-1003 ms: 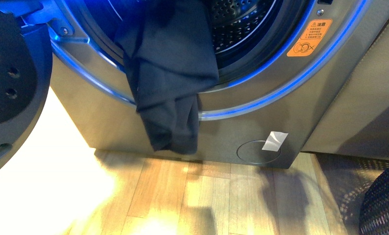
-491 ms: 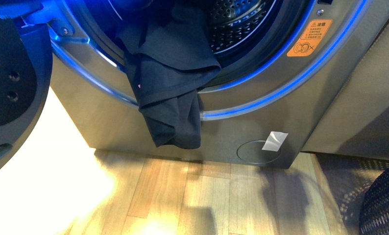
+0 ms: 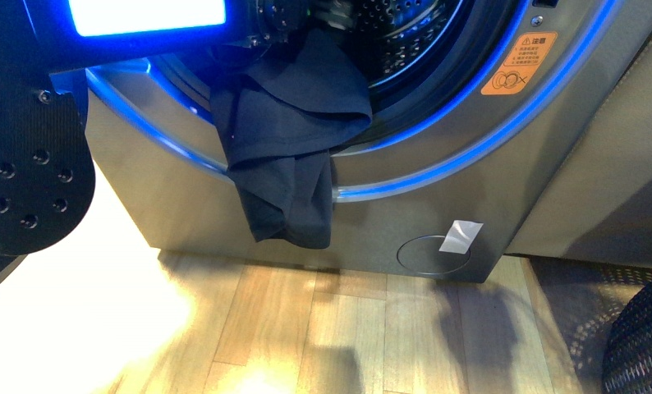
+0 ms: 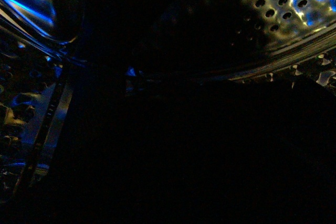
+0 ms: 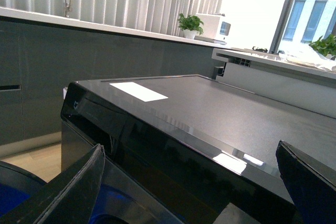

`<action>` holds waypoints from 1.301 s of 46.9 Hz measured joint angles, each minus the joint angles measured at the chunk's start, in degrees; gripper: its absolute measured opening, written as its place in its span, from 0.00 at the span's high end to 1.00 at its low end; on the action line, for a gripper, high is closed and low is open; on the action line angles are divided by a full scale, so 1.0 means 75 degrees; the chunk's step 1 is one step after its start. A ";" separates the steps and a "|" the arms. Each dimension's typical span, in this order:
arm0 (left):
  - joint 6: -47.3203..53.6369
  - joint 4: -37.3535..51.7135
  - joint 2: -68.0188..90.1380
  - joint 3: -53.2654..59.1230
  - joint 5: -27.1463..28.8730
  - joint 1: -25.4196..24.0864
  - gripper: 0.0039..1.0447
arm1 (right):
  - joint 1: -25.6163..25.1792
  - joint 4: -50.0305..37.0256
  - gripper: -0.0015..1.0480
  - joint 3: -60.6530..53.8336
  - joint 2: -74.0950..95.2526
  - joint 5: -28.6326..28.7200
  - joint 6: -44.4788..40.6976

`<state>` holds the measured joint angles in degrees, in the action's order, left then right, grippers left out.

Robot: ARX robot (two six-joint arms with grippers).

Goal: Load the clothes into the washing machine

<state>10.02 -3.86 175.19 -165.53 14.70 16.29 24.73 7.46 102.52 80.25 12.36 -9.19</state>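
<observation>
Clothes [image 3: 286,139]: draped over the porthole lip, half hanging outside.
Washing machine [image 3: 438,156]: door open.
Left gripper [image 3: 294,16]: at drum mouth; jaw state cannot be told.
Right gripper [image 5: 194,182]: jaws wide apart, empty.
Risk: the hanging weight probably drags the garment onto the floor [image 3: 347,328].

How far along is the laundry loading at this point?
Partly done. The clothes are draped over the rim of the washing machine, top part inside the drum, lower part hanging down the front. The left arm reaches into the drum; its grip isn't visible. The right gripper is open, idle. Left: push the rest in.
</observation>
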 joint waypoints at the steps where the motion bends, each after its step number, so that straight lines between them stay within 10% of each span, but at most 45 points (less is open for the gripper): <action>1: -0.0064 0.0020 -0.0041 0.0085 -0.0023 0.0000 0.11 | 0.0000 0.0000 0.07 0.0000 0.0000 0.0000 0.0000; 35: -0.0323 0.5843 -0.6441 1.1864 -0.0254 0.0455 0.06 | 0.0000 0.0000 0.07 0.0000 0.0000 0.0000 0.0000; 61: -0.0437 0.7592 -1.0888 1.6894 -0.1180 0.0915 0.06 | 0.0000 0.0000 0.07 0.0000 0.0000 0.0000 0.0000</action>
<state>6.74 53.08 93.54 -38.83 5.85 23.16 24.73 7.46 102.52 80.25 12.36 -9.19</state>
